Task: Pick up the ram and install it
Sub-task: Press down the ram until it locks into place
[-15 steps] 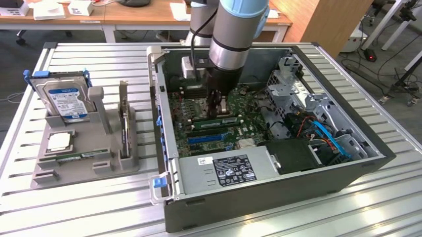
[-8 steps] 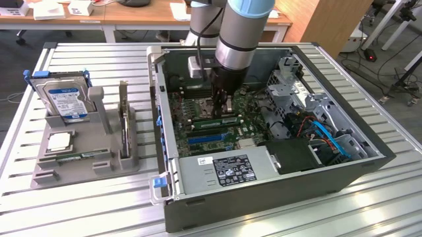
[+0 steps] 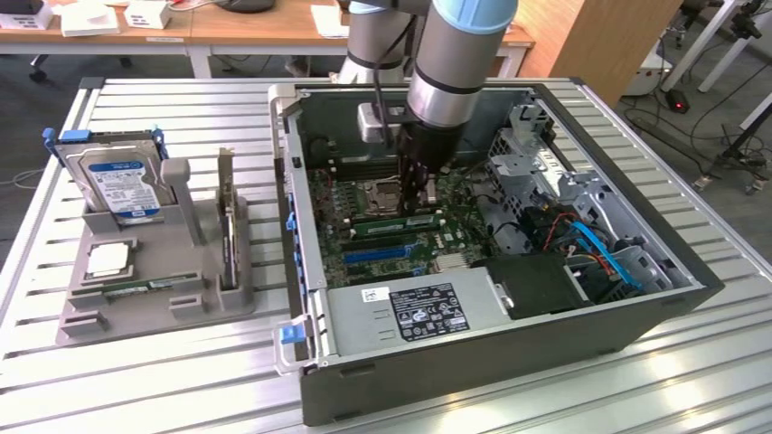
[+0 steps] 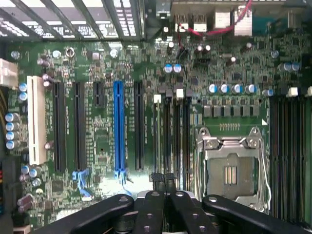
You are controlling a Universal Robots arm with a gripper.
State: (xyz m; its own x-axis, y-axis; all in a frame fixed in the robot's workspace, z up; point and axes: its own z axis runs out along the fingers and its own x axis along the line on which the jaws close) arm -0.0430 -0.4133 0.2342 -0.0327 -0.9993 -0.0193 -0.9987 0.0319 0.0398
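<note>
My gripper reaches down into the open computer case, over the memory slots beside the processor socket. The ram, a narrow green stick, stands in a slot on the motherboard just beneath the fingertips. In the wrist view the gripper is shut, its black fingers pressed together, their tips at the end of the ram, which shows edge-on in its slot. I cannot tell whether the tips touch the stick. Nothing is clamped between the fingers.
A grey holder on the slatted table at the exterior view's left carries a blue-labelled hard drive, a processor, another green memory stick and an upright card. Inside the case, blue cables and a power supply crowd the sides.
</note>
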